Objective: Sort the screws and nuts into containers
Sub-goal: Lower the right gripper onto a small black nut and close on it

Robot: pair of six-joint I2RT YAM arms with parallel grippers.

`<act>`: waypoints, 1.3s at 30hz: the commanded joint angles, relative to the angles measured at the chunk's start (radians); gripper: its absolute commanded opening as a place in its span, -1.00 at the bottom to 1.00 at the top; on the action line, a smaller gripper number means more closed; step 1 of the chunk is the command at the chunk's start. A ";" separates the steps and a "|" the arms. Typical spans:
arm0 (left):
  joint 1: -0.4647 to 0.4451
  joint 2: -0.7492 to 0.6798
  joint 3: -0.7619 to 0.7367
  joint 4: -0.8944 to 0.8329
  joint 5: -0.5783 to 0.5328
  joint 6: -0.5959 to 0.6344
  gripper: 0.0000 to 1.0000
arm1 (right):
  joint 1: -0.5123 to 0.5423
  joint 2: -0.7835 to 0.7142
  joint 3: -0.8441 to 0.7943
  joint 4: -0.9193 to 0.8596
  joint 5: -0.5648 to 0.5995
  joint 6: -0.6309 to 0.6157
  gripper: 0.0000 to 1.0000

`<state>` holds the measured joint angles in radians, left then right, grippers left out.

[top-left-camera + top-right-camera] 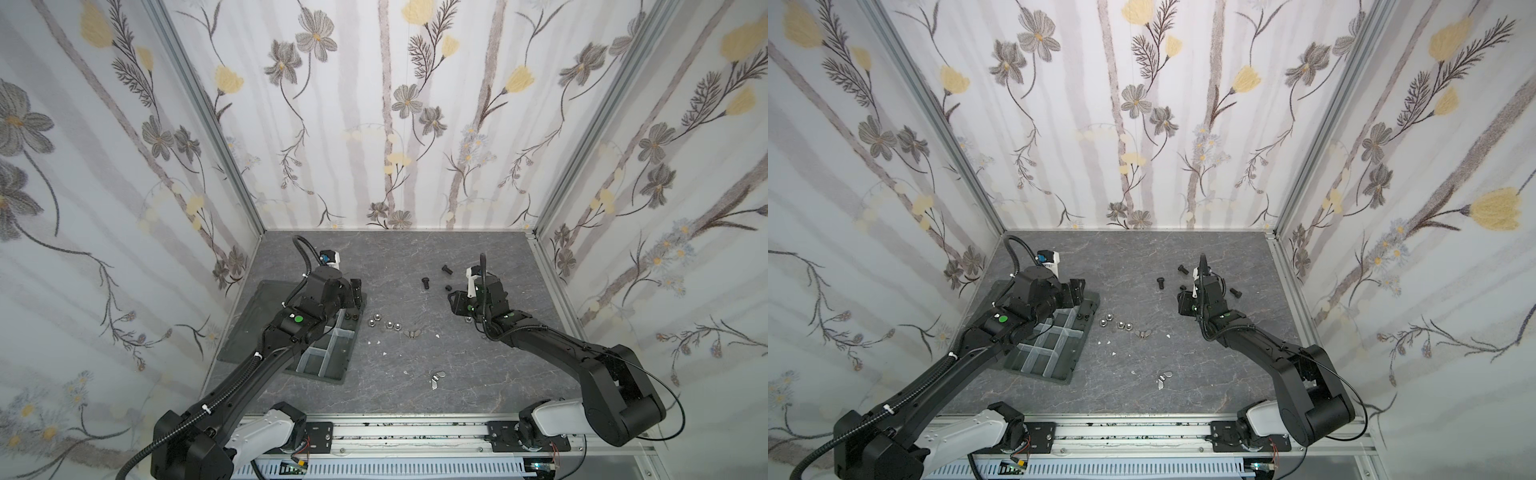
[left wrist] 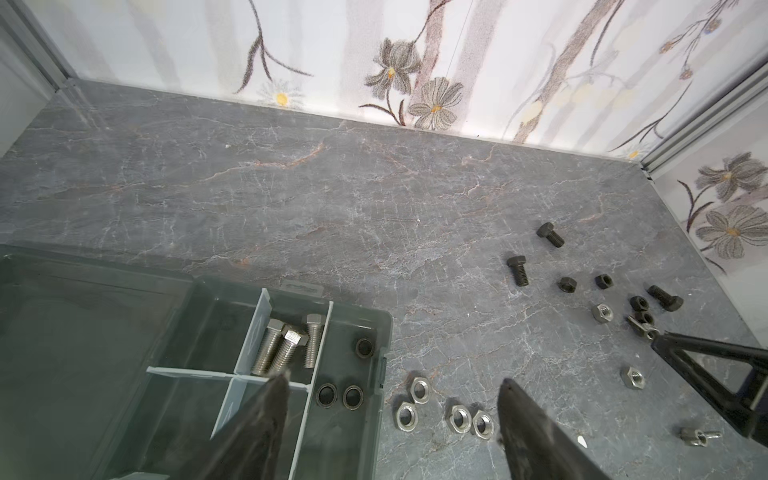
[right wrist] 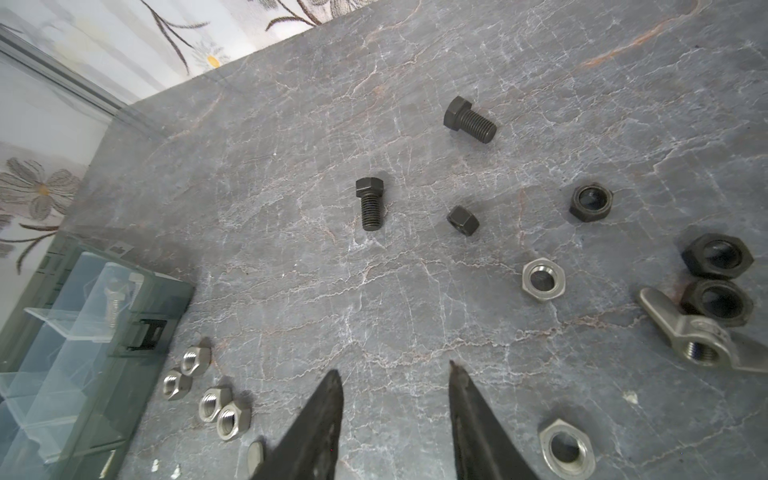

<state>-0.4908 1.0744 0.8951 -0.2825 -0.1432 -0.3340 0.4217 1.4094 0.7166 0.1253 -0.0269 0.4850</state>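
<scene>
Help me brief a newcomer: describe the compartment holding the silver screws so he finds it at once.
Find the dark grey organiser tray on the left of the table in both top views. At its far end, take the compartment one in from the edge facing the loose silver nuts. It alone holds three shiny silver screws; its outer neighbour holds only black nuts.

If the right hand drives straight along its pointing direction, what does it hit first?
Most likely bare table, just ahead of the open right hand. Beyond that patch lie a black screw and a black nut, but depth is unclear from the wrist view.
</scene>
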 commanded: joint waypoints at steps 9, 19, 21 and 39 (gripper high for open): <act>0.001 -0.135 0.015 -0.071 0.091 0.042 1.00 | -0.002 0.178 0.220 -0.150 -0.041 -0.114 -0.13; 0.001 -0.233 -0.027 -0.069 0.120 0.081 1.00 | -0.014 0.373 0.401 -0.243 -0.020 -0.197 -0.37; 0.001 -0.250 -0.051 -0.050 0.121 0.081 1.00 | -0.023 0.390 0.418 -0.245 0.001 -0.203 -0.37; 0.001 -0.273 -0.148 0.026 0.113 0.084 1.00 | -0.087 0.566 0.551 -0.273 0.009 -0.224 -0.26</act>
<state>-0.4908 0.7990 0.7540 -0.2932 -0.0292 -0.2604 0.3378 1.9606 1.2530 -0.1429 -0.0193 0.2787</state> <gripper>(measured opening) 0.998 0.369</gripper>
